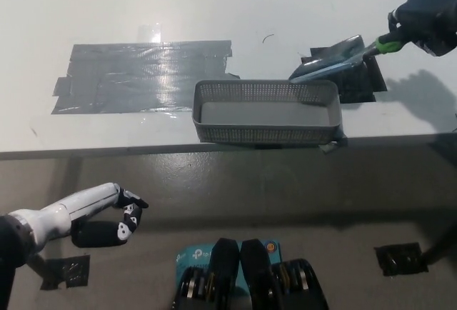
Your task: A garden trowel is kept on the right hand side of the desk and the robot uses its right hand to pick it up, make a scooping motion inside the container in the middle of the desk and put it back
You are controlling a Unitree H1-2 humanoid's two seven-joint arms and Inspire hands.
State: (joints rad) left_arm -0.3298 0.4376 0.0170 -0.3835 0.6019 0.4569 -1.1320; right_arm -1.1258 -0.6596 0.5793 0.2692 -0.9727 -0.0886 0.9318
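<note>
Right hand [427,16] grips trowel [333,63], blade at far-right rim of container [265,134]; return to bench [214,3] outstanding; left hand [113,221] idle, empty, below front edge

The container [264,135] is open from above; its mesh walls bar any sideways entry. Just behind its far right corner the trowel [334,60], gripped by the right robot hand [428,13], blocks that approach. Left of it the worktop [214,10] lies flat under tape [143,74], passable.

A teal box [194,255] reads "tp-link", partly hidden.
</note>
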